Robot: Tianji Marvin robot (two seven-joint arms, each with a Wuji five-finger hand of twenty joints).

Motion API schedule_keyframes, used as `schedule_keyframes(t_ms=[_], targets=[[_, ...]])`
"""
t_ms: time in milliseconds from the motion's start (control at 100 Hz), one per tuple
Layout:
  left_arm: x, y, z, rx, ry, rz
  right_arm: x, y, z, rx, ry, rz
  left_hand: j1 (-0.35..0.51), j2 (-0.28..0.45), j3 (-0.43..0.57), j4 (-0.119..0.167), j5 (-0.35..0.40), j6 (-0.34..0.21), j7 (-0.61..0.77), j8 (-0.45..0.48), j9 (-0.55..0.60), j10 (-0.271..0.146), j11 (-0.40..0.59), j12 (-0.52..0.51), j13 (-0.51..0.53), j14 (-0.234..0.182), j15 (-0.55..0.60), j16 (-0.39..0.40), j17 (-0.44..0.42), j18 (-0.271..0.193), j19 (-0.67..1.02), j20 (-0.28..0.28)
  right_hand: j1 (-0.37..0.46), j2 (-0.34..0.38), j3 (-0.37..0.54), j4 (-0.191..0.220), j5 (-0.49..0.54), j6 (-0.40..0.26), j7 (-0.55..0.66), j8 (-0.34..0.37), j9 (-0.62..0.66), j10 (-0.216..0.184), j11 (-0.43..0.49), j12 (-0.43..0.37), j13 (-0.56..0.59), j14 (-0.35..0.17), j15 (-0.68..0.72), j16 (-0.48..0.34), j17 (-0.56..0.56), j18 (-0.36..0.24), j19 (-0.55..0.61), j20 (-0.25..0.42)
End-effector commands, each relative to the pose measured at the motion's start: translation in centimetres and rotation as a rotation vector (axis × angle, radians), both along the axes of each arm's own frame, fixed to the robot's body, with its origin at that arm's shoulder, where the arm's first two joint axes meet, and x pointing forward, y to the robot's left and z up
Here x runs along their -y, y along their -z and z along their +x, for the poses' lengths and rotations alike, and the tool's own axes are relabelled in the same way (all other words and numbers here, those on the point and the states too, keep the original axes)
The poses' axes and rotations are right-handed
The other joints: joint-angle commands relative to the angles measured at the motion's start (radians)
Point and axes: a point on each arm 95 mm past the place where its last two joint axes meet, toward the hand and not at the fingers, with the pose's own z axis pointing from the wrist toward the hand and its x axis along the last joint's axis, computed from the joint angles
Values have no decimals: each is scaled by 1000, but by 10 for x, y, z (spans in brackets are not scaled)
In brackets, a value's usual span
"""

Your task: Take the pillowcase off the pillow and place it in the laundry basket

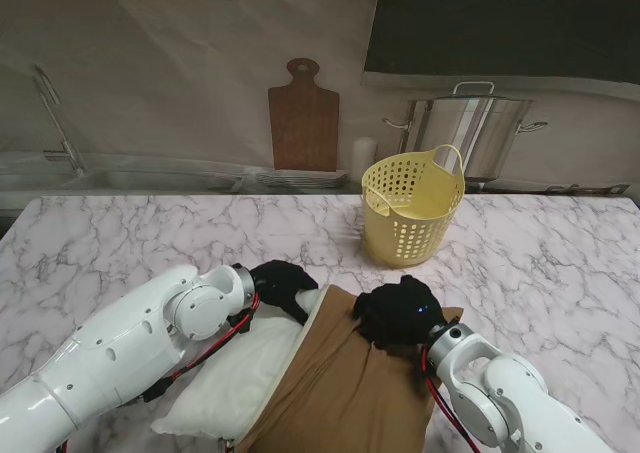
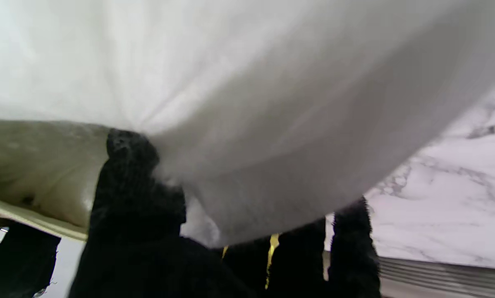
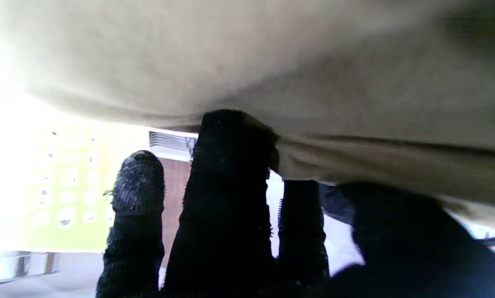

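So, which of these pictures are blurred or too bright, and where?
Stand view: sharp, evenly lit. Left wrist view: the white pillow is so close that it is soft and out of focus. Right wrist view: glare washes out the yellow basket, and the brown pillowcase is blurred.

Pillow (image 1: 235, 378) on table (image 1: 120, 248), near edge, left of centre; pillowcase (image 1: 350, 393) over its right part. Laundry basket (image 1: 410, 208) farther, right of centre. Cutting board (image 1: 303, 118) and stockpot (image 1: 470, 133) behind table.
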Motion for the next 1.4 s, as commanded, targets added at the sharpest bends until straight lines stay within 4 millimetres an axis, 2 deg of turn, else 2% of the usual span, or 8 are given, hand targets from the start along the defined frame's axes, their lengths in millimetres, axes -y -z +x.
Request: schedule_keyframes(t_ms=[0,190,530,700,920,1020,1120,1390], targets=[[-4,19,-14,-21,7,16,1,0,-6,18,29,28,195,107,134,92,51,-110,212,104,55,-46,29,41,29,-32,-1,-27,8,1,614,-11,-84,49,-72,50,18,-7,-77,96,-85,31,-47,-29,-49,34,-45,-11,-28,-8,-6,1],[-8,0,-23,69,30,-21,3,-11,-9,64,115,67,201,112,144,95,32,-111,228,134,50,-45,25,50,28,-32,1,-30,10,-7,605,-26,-250,55,-170,61,-103,100,-220,140,-325,89,-82,-49,-217,73,-91,-40,-91,-3,-22,2],[-11,-13,-38,151,87,-45,-3,1,-2,-176,247,-56,200,111,147,94,31,-116,231,141,60,-47,24,52,36,-32,8,-32,14,-8,599,-38,-557,-47,-17,-18,-523,325,-693,-22,-675,242,-532,-487,-438,340,-570,-356,-256,311,-402,-132],[-12,-21,-44,193,105,-54,-9,16,4,-261,252,-75,200,113,148,93,30,-116,231,143,59,-46,21,53,36,-32,9,-34,15,-9,598,-42,-456,-140,3,-11,-513,359,-635,139,-530,241,-483,-458,-176,211,-389,-197,-172,224,-227,48],[-13,-27,-45,211,109,-57,-15,29,11,-291,226,-71,200,115,147,92,29,-118,230,144,60,-47,19,52,35,-31,9,-36,13,-9,594,-49,83,-254,-80,69,-297,281,-401,192,-77,8,2,-248,187,15,88,24,-8,54,61,213],[-13,-29,-45,216,108,-59,-16,33,14,-259,208,-52,200,116,147,92,28,-118,230,145,60,-47,18,51,37,-31,10,-37,13,-11,592,-51,174,-314,140,-51,-93,202,-257,174,179,-73,148,-143,274,-69,365,62,104,-15,176,175],[-13,-31,-45,221,106,-62,-16,35,17,-221,185,-43,200,117,147,91,26,-119,230,145,59,-47,17,50,37,-33,9,-38,15,-12,590,-54,240,-251,197,-68,105,17,238,-55,275,25,220,-11,277,-147,629,93,184,-59,285,140],[-15,-50,-38,272,71,-88,-12,7,23,-16,205,-28,199,126,143,88,18,-121,227,145,54,-48,13,40,33,-33,4,-44,9,-8,577,-64,263,-145,246,-73,209,-106,323,169,276,61,238,254,279,-223,751,126,256,-58,349,98]])
